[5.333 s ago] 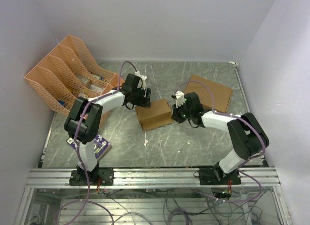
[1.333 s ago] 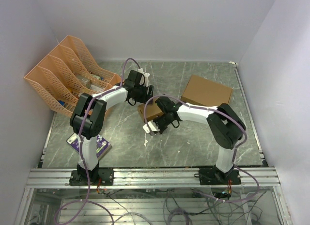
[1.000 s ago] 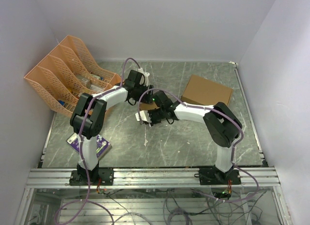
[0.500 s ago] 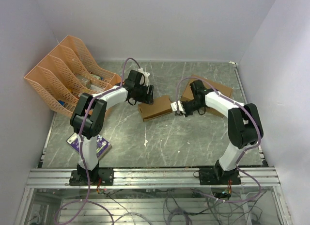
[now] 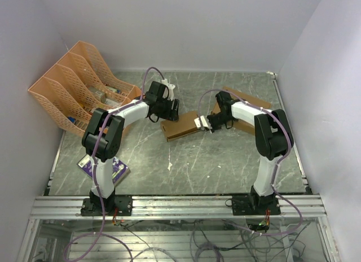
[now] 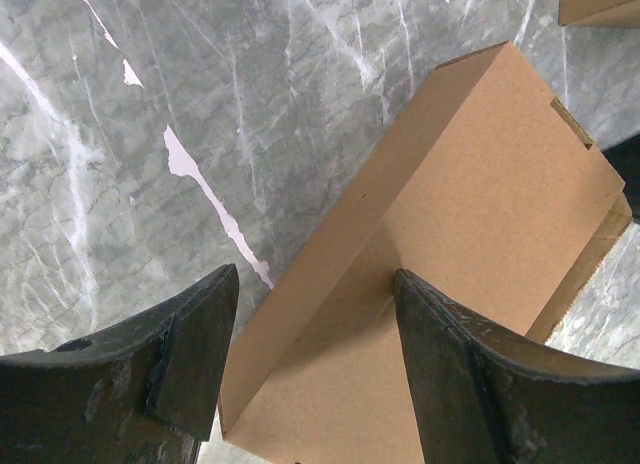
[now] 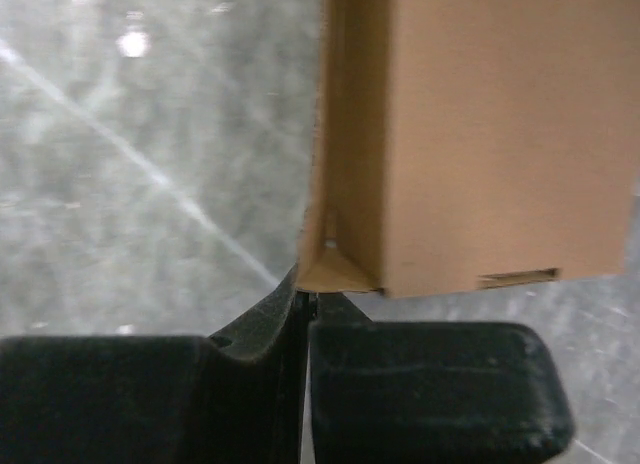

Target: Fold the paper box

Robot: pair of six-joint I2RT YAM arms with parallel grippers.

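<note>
The paper box (image 5: pixel 179 128) lies on the table as a narrow brown box, set aslant. My left gripper (image 5: pixel 169 110) is over its far left end, open. In the left wrist view the box (image 6: pixel 470 184) runs between the fingers: the right fingertip (image 6: pixel 440 344) rests on its top face, and the left fingertip (image 6: pixel 195 344) hangs beside its long side, apart from it. My right gripper (image 5: pixel 202 123) is shut at the box's right end. In the right wrist view its tips (image 7: pixel 305 302) touch the bottom flap of the open end of the box (image 7: pixel 490 134), with nothing between them.
A larger brown cardboard box (image 5: pixel 252 101) sits behind the right arm, at the back right. Orange file racks (image 5: pixel 79 81) stand at the back left. A purple card (image 5: pixel 110 169) lies by the left arm's base. A small white scrap (image 5: pixel 170 166) lies on the table in front of the box.
My right arm has swung from over the box's near left part across to its right end, and its shut tips now meet that end. The left arm has not moved.
</note>
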